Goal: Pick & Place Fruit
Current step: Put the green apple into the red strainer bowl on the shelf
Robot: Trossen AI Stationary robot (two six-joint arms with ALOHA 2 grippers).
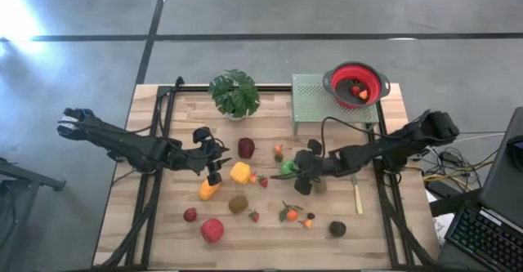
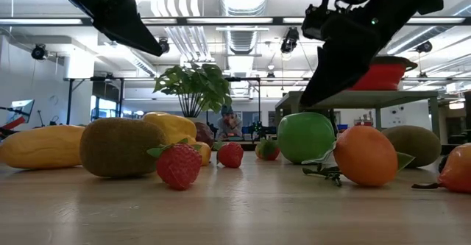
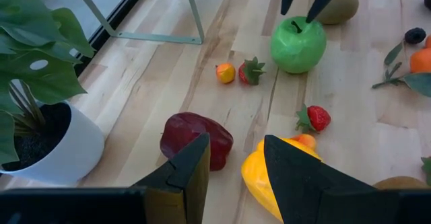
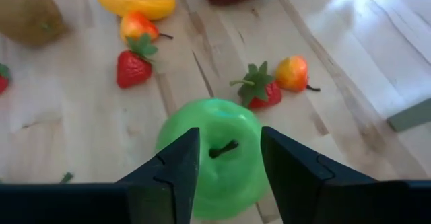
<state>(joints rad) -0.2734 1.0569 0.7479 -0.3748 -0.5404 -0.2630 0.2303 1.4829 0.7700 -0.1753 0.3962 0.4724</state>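
Two claws hung over the table: the right claw (image 4: 225, 160) was just above the green apple (image 4: 210, 158) mid-table, part-open, ready to grip; the left claw (image 3: 236, 163) hovered part-open, empty, above the yellow pepper (image 3: 279, 177).

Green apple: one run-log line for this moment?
right gripper: fingers open just above green apple, not lifted | left gripper: idle, above maroon fruit and yellow fruit | red colander: two fruits in

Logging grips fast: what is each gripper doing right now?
Left gripper: open, empty, above the yellow pepper.
Right gripper: open, jaws just above the green apple, not gripping.
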